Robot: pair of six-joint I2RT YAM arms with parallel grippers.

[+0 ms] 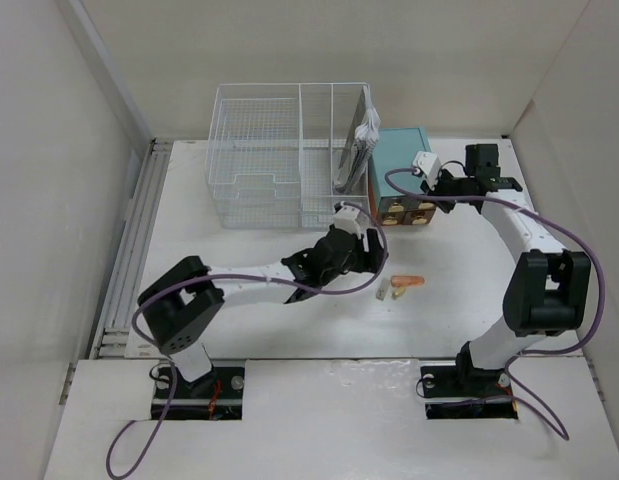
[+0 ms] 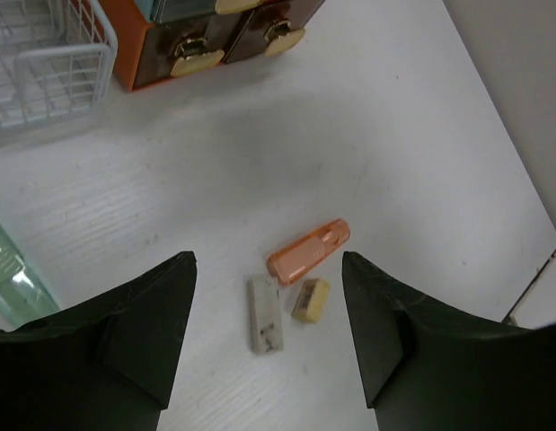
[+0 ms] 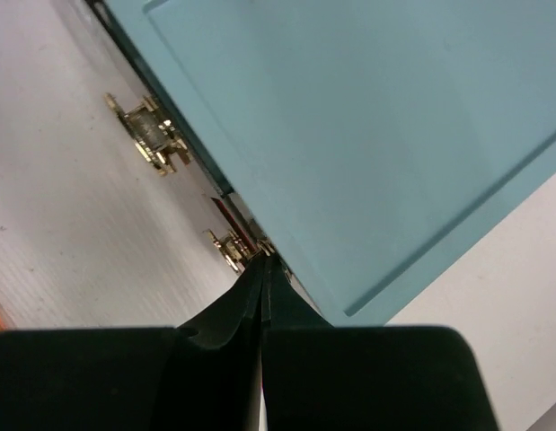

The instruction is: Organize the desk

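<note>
The white desk [image 1: 459, 290] holds three small items close together: an orange translucent case [image 2: 309, 251], a grey-white eraser [image 2: 265, 314] and a small tan eraser [image 2: 311, 299]. In the top view they lie at the middle right, the orange case [image 1: 411, 282] beside the erasers [image 1: 387, 291]. My left gripper [image 2: 267, 260] is open and empty, above the desk, to the left of these items; it also shows in the top view [image 1: 372, 255]. My right gripper [image 3: 264, 259] is shut, its tips at the front edge of the teal drawer box [image 3: 367, 117], beside a brass drawer handle [image 3: 231, 250].
The teal box [image 1: 401, 165] stands at the back, right of a white wire-mesh rack [image 1: 279, 150] that holds a notebook [image 1: 359, 145] in its right compartment. The box's drawers [image 2: 251, 27] and a rack corner [image 2: 53, 63] show in the left wrist view. Walls enclose the desk.
</note>
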